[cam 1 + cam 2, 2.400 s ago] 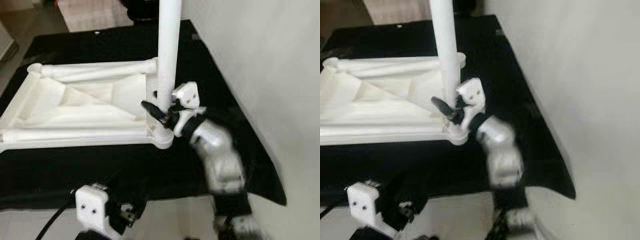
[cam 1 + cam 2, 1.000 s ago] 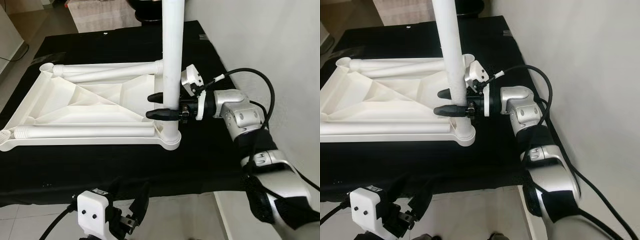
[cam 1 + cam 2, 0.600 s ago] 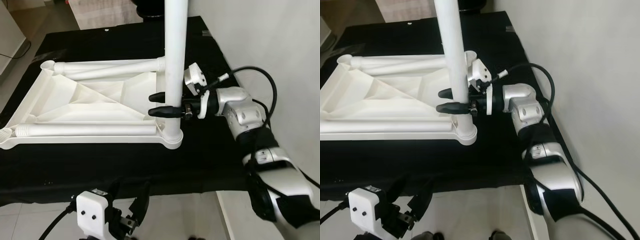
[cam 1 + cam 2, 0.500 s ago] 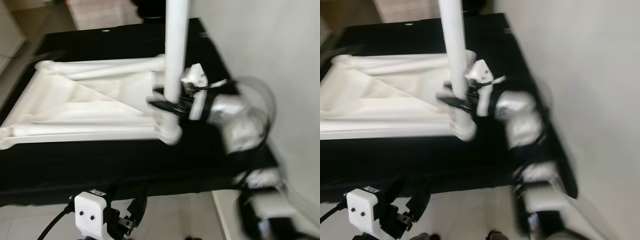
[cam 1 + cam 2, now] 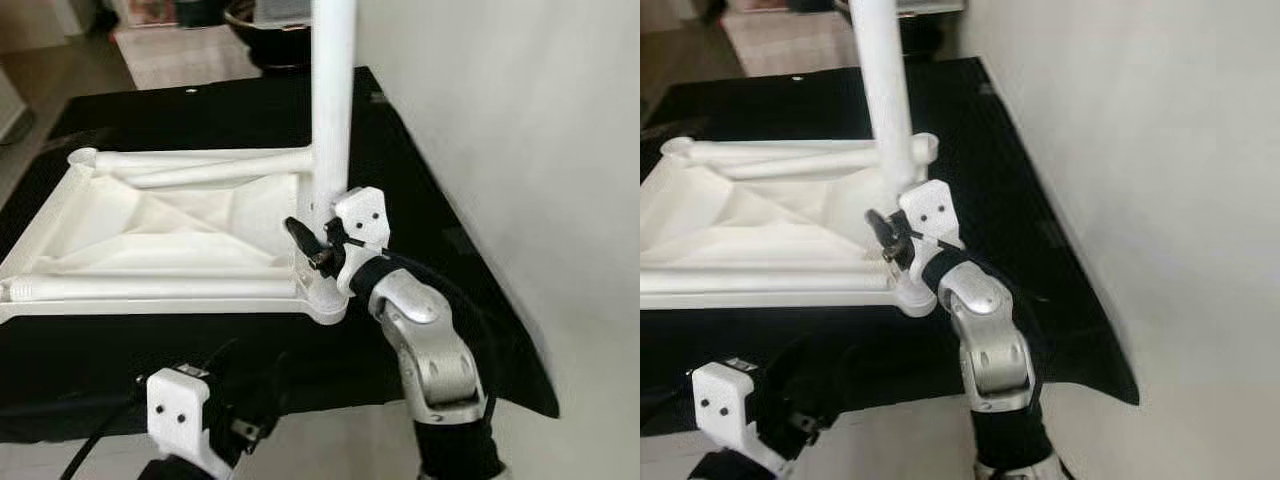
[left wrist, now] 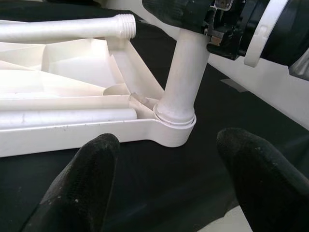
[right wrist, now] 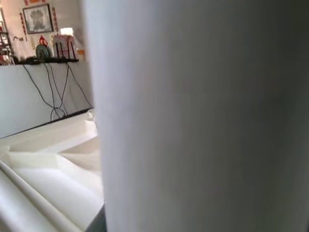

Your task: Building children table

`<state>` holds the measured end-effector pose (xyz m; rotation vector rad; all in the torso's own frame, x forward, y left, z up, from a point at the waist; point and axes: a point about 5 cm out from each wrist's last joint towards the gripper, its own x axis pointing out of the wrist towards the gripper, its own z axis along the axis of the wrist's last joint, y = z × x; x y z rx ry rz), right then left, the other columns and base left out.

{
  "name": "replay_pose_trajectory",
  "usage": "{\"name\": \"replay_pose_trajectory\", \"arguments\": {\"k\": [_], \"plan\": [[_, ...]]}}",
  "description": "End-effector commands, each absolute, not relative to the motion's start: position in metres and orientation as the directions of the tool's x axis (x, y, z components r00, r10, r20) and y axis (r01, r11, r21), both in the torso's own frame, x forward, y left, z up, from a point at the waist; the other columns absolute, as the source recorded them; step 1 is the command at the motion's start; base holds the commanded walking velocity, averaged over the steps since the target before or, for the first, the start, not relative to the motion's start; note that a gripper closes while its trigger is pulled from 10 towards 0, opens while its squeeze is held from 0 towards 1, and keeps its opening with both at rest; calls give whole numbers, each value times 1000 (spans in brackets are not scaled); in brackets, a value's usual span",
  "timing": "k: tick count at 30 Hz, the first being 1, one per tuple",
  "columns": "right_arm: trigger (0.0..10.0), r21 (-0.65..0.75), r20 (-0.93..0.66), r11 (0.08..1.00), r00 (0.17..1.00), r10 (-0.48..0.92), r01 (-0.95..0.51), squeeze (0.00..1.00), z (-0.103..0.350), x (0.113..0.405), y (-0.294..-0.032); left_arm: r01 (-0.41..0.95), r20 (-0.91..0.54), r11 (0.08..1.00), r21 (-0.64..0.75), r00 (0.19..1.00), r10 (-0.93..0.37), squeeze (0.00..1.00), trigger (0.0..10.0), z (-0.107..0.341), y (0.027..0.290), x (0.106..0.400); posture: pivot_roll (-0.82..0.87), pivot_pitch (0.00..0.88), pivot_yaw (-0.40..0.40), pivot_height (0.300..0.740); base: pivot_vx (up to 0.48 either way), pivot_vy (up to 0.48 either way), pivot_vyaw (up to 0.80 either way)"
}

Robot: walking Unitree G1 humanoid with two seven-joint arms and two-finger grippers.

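R gripper (image 5: 318, 245) clamps upright leg (image 5: 331, 110) on tabletop (image 5: 150, 225); L gripper (image 6: 169, 188) wide, free.

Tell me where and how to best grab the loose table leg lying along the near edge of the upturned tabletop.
Grip the lying leg around its plain round shaft near the middle, coming down from above with the fingers either side. It lies flat inside the tabletop's near rim, so only the top is exposed. The left gripper, open below that edge, looks closest; the right gripper is at the upright leg.
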<state>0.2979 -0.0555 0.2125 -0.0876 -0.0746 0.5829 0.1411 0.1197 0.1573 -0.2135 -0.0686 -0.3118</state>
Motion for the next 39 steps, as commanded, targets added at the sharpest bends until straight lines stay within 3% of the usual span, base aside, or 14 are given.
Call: {"name": "replay_pose_trajectory", "arguments": {"k": [1,2,6,10,12,13,21,25,26,28,29,36,38,39], "plan": [[10000,20,-80,789,785,614,-614,925,195,297,-38,296,73,934,-202,955,-286,0,10000,153,121,140,127,182,30,740,0,0,0],[10000,11,-60,733,731,680,-680,1000,202,297,-37,300,75,932,-204,954,-291,0,10000,154,121,140,120,185,30,740,0,0,0],[10000,-21,-24,632,632,774,-775,1000,213,301,-38,307,77,929,-206,952,-297,0,10000,154,121,141,120,185,30,740,0,0,0],[10000,-137,-2,333,337,942,-933,961,230,308,-53,312,80,927,-210,950,-301,0,10000,155,119,141,111,200,30,740,0,0,0],[10000,-148,-18,286,292,956,-947,961,230,308,-55,311,80,927,-211,950,-301,0,10000,155,119,141,110,201,31,740,0,0,0],[10000,-172,-35,244,253,967,-955,0,230,310,-57,311,80,927,-211,950,-301,0,10000,155,118,140,112,203,31,740,0,0,0],[10000,-165,-34,119,126,991,-979,0,241,328,-62,312,77,926,-213,950,-302,0,10000,156,118,137,121,218,34,740,0,0,0],[10000,-152,-44,11,18,999,-988,0,246,335,-61,313,72,925,-215,950,-304,0,10000,157,117,134,132,226,33,740,0,0,0],[2353,-154,-54,-19,-10,998,-988,0,246,338,-60,313,70,925,-215,950,-305,0,10000,157,117,134,134,230,33,740,0,0,0],[2353,-154,-54,-19,-10,998,-988,0,246,338,-60,313,70,925,-215,950,-305,0,10000,157,117,134,134,230,33,740,0,0,0],[0,-152,-61,-40,-31,998,-988,0,246,340,-60,313,69,925,-215,950,-305,0,10000,157,117,133,135,231,32,740,0,0,0],[0,-146,-39,-9,-3,999,-989,0,243,347,-64,310,67,925,-218,951,-303,0,10000,157,116,131,125,233,31,740,0,0,0],[0,-146,-24,22,26,999,-989,0,242,350,-66,310,67,925,-219,951,-302,0,10000,157,115,131,121,232,29,740,0,0,0],[0,-141,-22,104,109,994,-984,0,237,351,-70,311,68,924,-221,950,-303,0,10000,156,115,132,112,230,24,740,0,0,0]]}}
